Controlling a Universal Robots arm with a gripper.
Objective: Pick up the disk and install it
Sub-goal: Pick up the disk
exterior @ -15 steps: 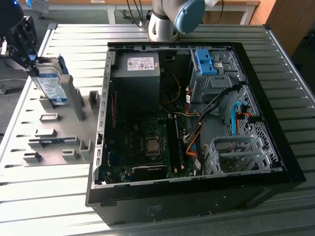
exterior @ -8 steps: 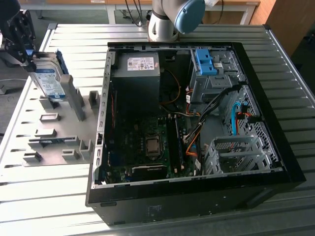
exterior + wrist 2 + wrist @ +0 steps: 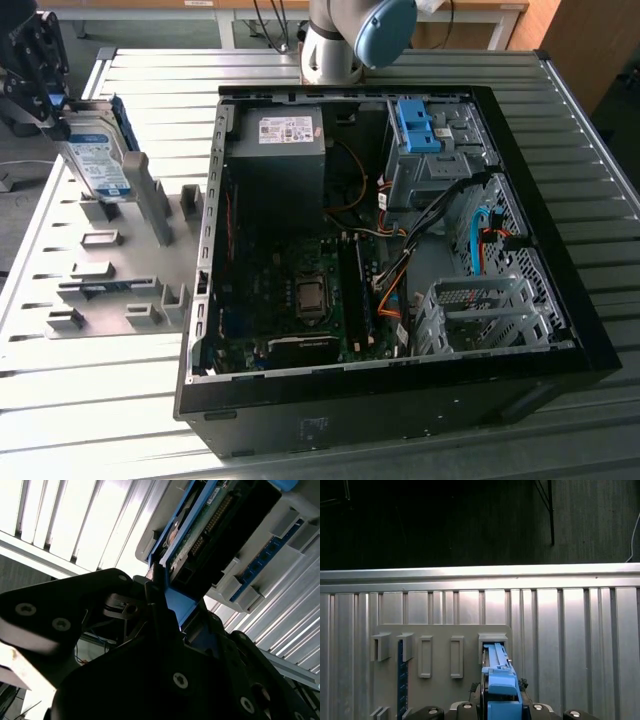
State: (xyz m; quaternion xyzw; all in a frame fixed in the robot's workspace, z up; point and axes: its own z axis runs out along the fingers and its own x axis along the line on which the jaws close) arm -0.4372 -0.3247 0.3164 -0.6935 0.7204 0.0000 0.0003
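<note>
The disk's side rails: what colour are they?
Blue, on the disk; best in the first wrist view.

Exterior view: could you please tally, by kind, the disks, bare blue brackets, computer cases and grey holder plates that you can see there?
Disk, held by the gripper: 1
Bare blue bracket, inside the case: 1
Open computer case: 1
Grey holder plate: 1
Total: 4

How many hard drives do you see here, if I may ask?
1: the disk in the gripper, over the grey plate at the exterior view's left; others may hide inside the computer case.
</note>
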